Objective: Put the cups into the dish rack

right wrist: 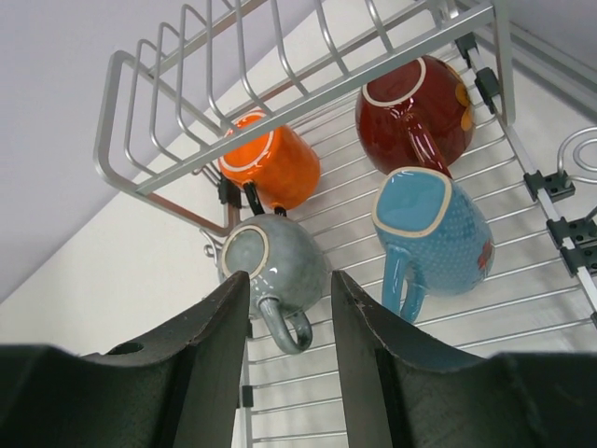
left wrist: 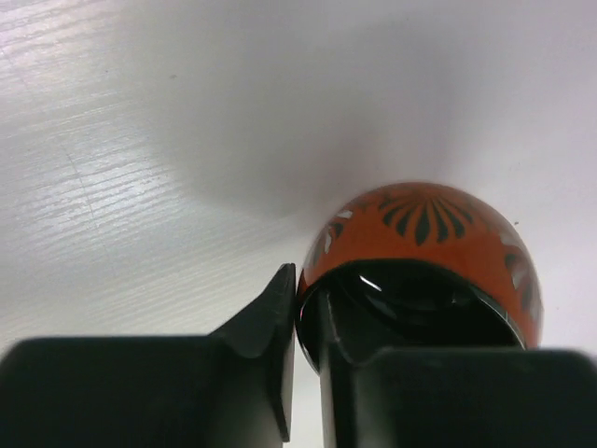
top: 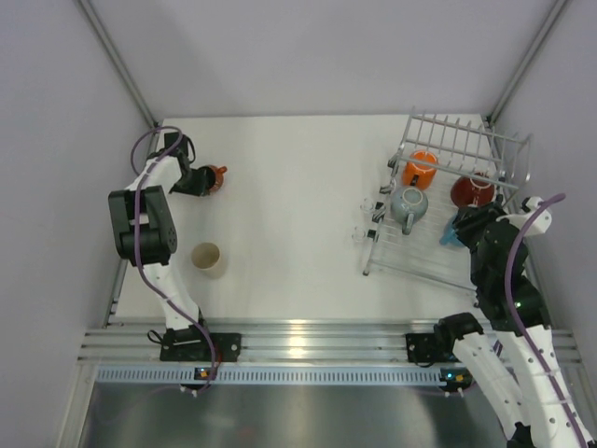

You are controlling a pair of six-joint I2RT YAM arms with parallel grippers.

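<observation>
My left gripper (top: 207, 177) is shut on the rim of the squat orange-red mug (top: 217, 175) at the table's far left. In the left wrist view one finger is outside the rim and one is inside the black interior of the mug (left wrist: 438, 229). The cream mug (top: 207, 259) stands upright on the table nearer the arms. The dish rack (top: 424, 261) at the right holds the orange (top: 420, 169), grey (top: 409, 205), dark red (top: 471, 191) and light blue (top: 451, 233) mugs. My right gripper (top: 464, 224) hovers over the rack, open and empty, above the light blue mug.
The rack's row of upright tines (top: 462, 140) rises at its far side, near the right wall. Rail frames run along the left and right table edges. The arm bases sit on the metal rail at the near edge.
</observation>
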